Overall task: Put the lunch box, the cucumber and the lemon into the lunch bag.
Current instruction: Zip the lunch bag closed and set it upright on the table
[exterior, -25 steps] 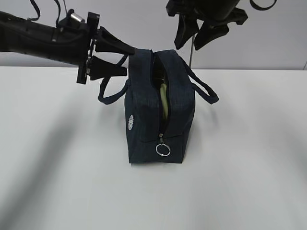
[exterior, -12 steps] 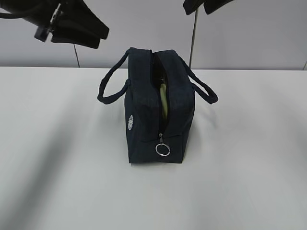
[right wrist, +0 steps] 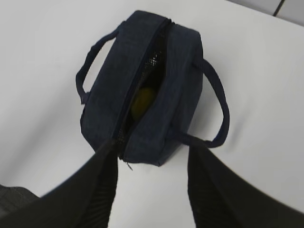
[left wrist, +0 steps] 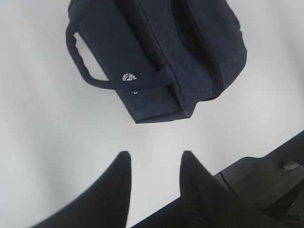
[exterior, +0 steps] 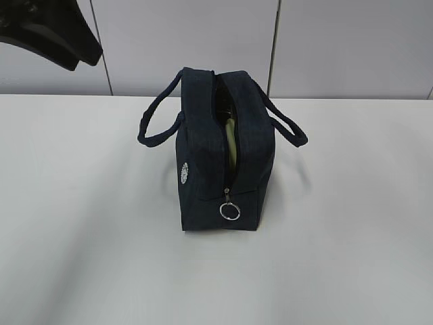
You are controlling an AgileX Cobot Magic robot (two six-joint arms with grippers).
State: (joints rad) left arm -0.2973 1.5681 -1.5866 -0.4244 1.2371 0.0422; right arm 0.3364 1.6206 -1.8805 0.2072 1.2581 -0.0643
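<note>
The dark navy lunch bag [exterior: 203, 156] stands upright mid-table with its top zip open. A pale green strip of the lunch box [exterior: 231, 145] shows through the slit. In the right wrist view the yellow lemon [right wrist: 142, 102] lies inside the lunch bag [right wrist: 147, 71]. The cucumber is hidden. My left gripper [left wrist: 154, 159] hangs open and empty, high and to the left of the lunch bag [left wrist: 142, 57]; part of it shows at the exterior view's top left corner [exterior: 61, 40]. My right gripper [right wrist: 152, 152] hovers open and empty above the bag's end.
The white table [exterior: 352, 257] spreads around the bag. Two loop handles [exterior: 152, 128] stick out to either side, and a metal ring pull [exterior: 230, 211] hangs at the zip's near end. A dark part of my own hardware [left wrist: 266, 175] lies at the left wrist view's lower right.
My left arm has pulled up and away from the bag's left handle toward the top left, its jaws narrowing. The right gripper has risen out of the exterior view. The bag has not moved.
</note>
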